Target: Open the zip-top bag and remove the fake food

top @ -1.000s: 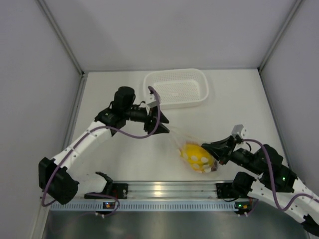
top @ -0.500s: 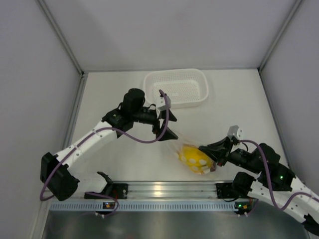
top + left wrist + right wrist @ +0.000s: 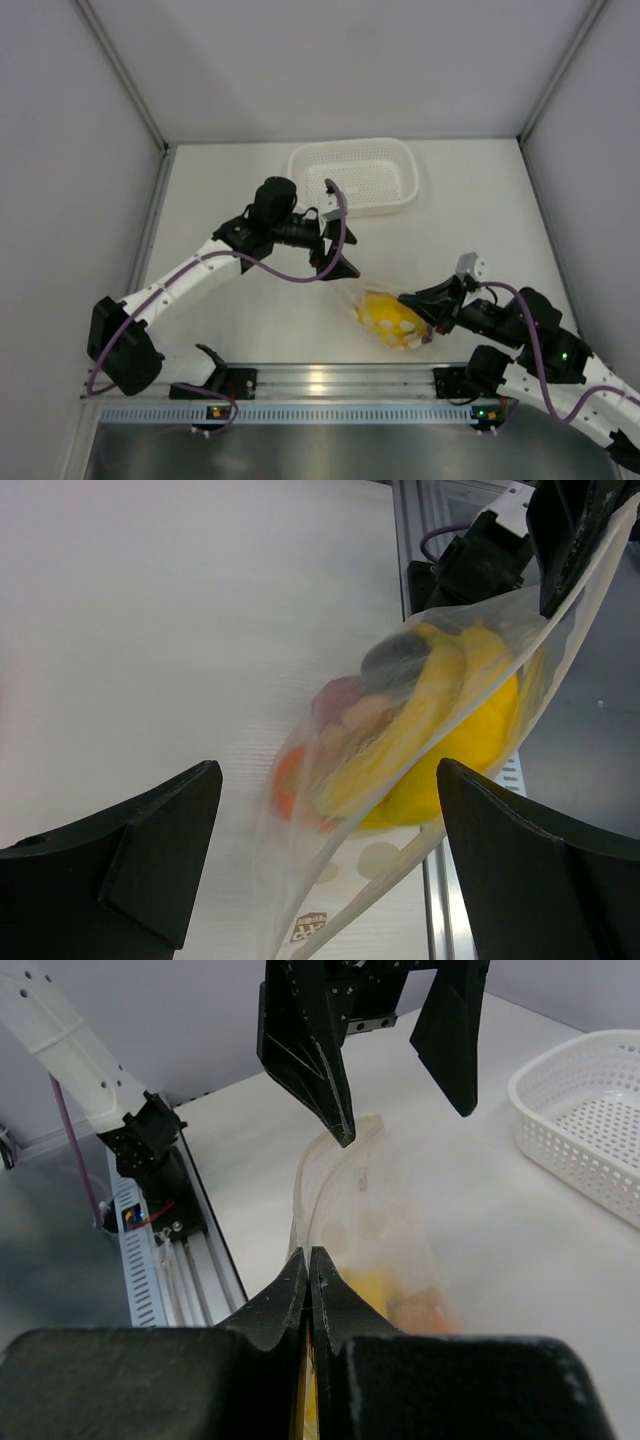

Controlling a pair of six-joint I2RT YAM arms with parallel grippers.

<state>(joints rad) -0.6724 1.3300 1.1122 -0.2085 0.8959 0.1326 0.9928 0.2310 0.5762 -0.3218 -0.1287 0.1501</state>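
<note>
Just beyond the spread left hand (image 3: pixel 335 268) lies the zip-top bag (image 3: pixel 385 315).

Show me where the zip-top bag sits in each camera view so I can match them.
Top external: zip-top bag lower centre, between the two arms' ends.
Left wrist: bag centre-right, between the open left fingers.
Right wrist: bag lower centre, rising from the shut right fingers.
Shared landmark: yellow fake food inside it.
</note>
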